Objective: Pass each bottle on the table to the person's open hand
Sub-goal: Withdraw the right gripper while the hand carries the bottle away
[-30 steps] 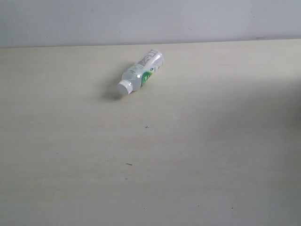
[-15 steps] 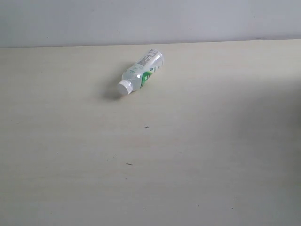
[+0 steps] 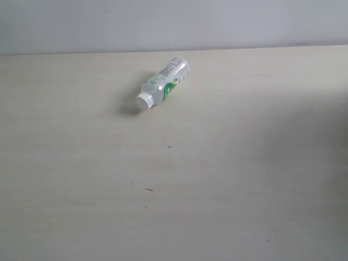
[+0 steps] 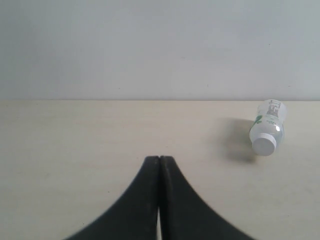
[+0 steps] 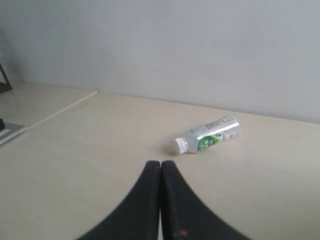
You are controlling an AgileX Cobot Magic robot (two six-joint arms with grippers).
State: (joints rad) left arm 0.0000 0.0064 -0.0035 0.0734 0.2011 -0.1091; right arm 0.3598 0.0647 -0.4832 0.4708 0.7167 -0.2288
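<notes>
Pale beige counter (image 3: 228, 206) meets a grey wall. Left tool (image 4: 159, 159) hangs empty, jaws pressed together. Ahead of it, the clear green-labelled bottle (image 3: 163, 84) lies on its side near the far edge, left of the middle, cap and long axis aimed toward that tool. Right tool (image 5: 161, 163), also closed and empty, sees it broadside; the left arm seems nearer.

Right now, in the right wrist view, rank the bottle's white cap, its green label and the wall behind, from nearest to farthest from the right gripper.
From the right gripper:
1. White cap, at the end of the bottle that faces the gripper.
2. Green label, mid-bottle.
3. Wall, beyond the far edge of the table.
</notes>
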